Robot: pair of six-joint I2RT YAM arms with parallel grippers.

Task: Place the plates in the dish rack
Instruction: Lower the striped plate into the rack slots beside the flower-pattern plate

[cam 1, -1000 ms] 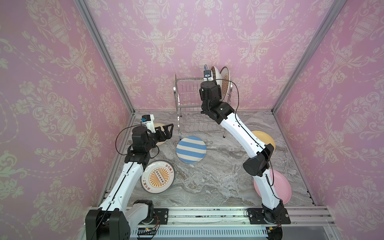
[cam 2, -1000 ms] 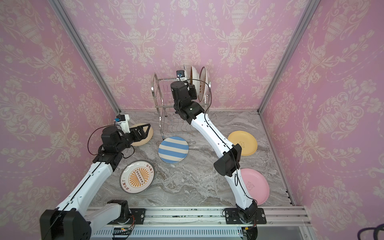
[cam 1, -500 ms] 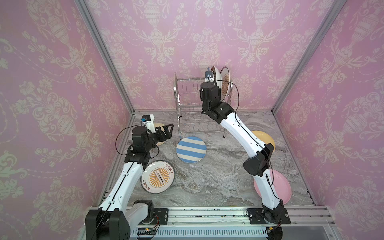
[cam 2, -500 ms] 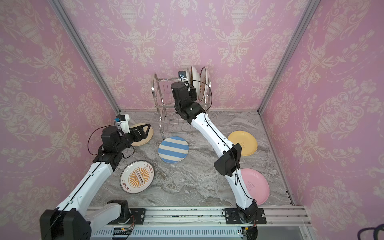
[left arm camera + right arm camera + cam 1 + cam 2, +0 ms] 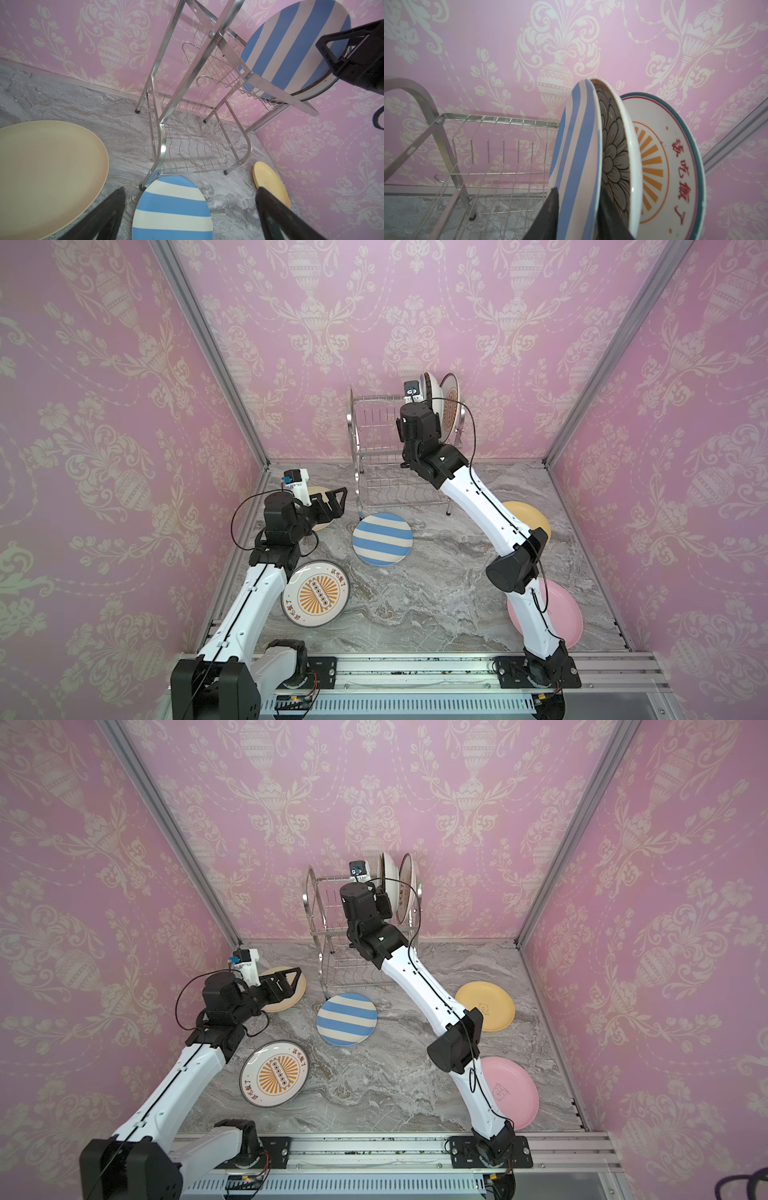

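The silver dish rack (image 5: 374, 439) (image 5: 328, 919) stands at the back wall. Three plates stand on edge in its upper tier: a blue-white striped one (image 5: 579, 145) (image 5: 291, 41), a petal-patterned one (image 5: 614, 155) and an orange sunburst one (image 5: 664, 155) (image 5: 449, 410). My right gripper (image 5: 578, 189) straddles the striped plate's rim, one finger on each side; whether it presses on the rim does not show. My left gripper (image 5: 338, 504) (image 5: 190, 190) hovers open and empty over the cream plate (image 5: 313, 492) (image 5: 47, 170). On the table lie another striped plate (image 5: 382, 539) (image 5: 347, 1019) and another sunburst plate (image 5: 316, 593).
A yellow plate (image 5: 528, 516) (image 5: 484, 1006) lies right of the rack, partly under my right arm. A pink plate (image 5: 557, 614) (image 5: 511, 1090) lies near the front right corner. Pink patterned walls close in three sides. The rack's lower tier (image 5: 187, 145) holds nothing.
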